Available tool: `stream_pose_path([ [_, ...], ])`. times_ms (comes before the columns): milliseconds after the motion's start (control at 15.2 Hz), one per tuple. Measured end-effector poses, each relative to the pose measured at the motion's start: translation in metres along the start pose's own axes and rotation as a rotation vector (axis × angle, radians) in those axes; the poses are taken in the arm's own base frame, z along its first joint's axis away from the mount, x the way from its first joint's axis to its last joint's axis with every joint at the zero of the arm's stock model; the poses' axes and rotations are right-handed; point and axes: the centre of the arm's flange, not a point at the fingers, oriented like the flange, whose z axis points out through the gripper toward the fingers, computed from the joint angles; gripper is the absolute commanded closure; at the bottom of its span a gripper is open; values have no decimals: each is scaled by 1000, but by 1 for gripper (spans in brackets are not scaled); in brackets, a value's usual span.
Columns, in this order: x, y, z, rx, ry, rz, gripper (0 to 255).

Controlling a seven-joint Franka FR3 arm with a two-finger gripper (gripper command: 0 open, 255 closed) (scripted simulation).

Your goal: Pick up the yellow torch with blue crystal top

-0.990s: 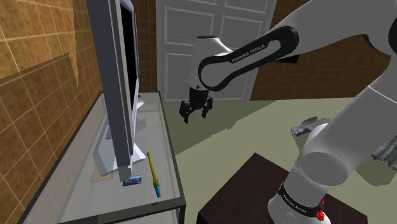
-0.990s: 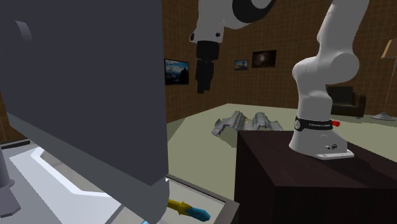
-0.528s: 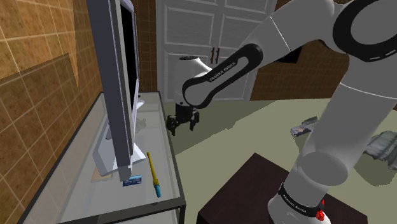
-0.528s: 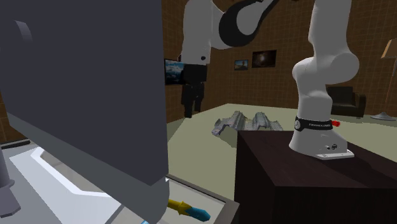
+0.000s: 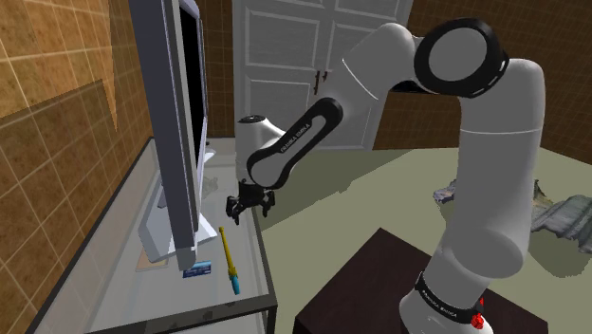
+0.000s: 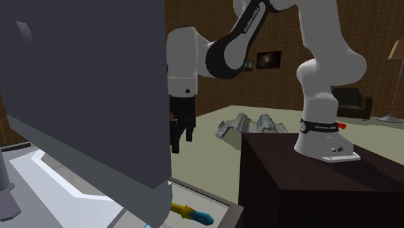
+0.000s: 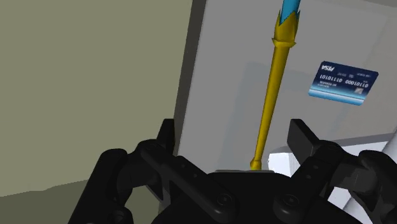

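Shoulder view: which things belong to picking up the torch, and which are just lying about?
For the job:
yellow torch with blue tip, lying on the table
open pincer, over the torch's handle end

Just lying about:
blue card beside the torch
monitor
crumpled grey heap

- The black end effector (image 7: 236, 137) has its two fingers (image 7: 168, 132) standing apart, with nothing clasped between them.
- A yellow torch (image 7: 272, 95) lies on the pale grey surface (image 7: 216, 76), its shaft running straight away from the gap between the fingers.
- Its blue crystal top (image 7: 289, 7) is the end farthest from the end effector.
- A blue card (image 7: 343, 83) lies flat just beside the torch, apart from it.
- Beyond the surface's edge is an olive floor (image 7: 89, 83).
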Motion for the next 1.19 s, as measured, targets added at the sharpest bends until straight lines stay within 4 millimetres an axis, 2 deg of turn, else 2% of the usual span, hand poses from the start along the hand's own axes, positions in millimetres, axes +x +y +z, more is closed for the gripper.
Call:
stream_pose_path([
  [660,35,-69,112,8,-51,60,0],
  [1188,40,-74,156,8,-58,68,0],
])
